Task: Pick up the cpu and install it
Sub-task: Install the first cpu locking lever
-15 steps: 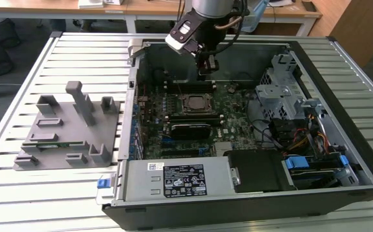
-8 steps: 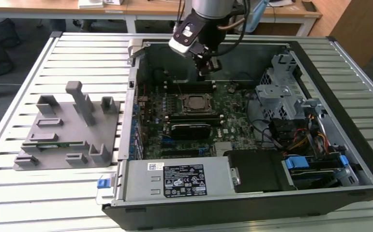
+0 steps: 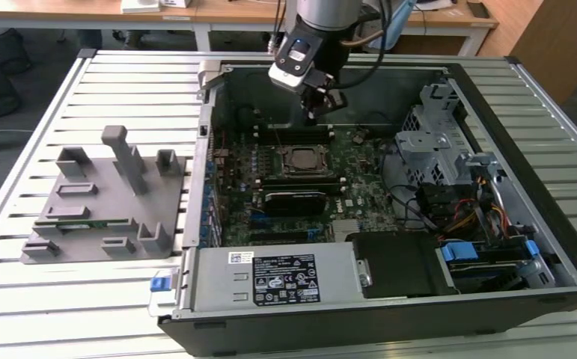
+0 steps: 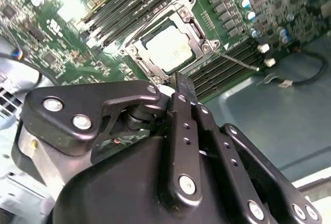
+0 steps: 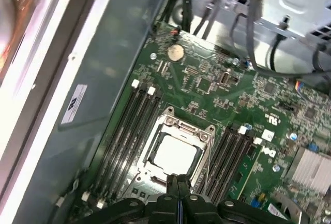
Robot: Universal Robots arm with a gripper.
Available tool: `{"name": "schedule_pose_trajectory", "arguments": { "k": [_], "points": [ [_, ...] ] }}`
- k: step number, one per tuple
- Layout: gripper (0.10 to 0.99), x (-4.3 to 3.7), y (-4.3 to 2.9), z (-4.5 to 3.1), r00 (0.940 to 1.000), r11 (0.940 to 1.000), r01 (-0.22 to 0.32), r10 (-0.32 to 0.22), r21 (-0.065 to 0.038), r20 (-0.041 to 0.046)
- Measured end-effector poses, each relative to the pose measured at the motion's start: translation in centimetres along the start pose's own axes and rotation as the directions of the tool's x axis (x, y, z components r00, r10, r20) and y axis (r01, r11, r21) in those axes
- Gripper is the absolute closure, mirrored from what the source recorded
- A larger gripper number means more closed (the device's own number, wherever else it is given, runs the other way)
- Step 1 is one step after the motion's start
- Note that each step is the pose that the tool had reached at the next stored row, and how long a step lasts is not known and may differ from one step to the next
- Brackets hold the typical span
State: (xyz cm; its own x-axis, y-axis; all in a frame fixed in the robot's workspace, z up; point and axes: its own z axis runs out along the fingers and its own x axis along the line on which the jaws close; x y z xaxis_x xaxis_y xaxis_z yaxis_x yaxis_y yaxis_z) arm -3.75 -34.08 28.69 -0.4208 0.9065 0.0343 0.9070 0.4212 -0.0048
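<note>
Claw (image 5: 178, 180) fingers together, poised near socket frame (image 5: 182, 124) edge; cpu (image 5: 173, 154) lies seated in frame on motherboard (image 5: 207, 84), memory slots (image 5: 129, 125) either side, inside open case (image 3: 368, 333).

From the first wrist view I see the cpu (image 5: 173, 154) lying flat inside its socket frame (image 5: 190, 125) on the green motherboard (image 5: 217, 87). My claw (image 5: 178, 180) hangs at the frame's near edge, fingers pressed together.

Computer case (image 3: 388, 325) stands on the slatted table (image 3: 118, 82). Motherboard (image 3: 363, 176) lies in it. The cpu (image 3: 298, 158) sits in the central socket (image 5: 207, 131), memory slots (image 5: 129, 125) either side. Fixture block (image 3: 103, 202) on the table beside the case, at the exterior view's left.
</note>
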Motion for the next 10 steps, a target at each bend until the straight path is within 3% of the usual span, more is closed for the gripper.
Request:
{"name": "schedule_pose_trajectory", "arguments": {
  "k": [5,10],
  "points": [
    [0.980,0.00,0.00,0.11,0.9960,0.9960,0.090,-0.090,0.003,0.0002],
    [0.980,-0.01,0.00,0.23,0.9836,0.9836,0.180,-0.180,0.006,0.0003]
  ]
}}
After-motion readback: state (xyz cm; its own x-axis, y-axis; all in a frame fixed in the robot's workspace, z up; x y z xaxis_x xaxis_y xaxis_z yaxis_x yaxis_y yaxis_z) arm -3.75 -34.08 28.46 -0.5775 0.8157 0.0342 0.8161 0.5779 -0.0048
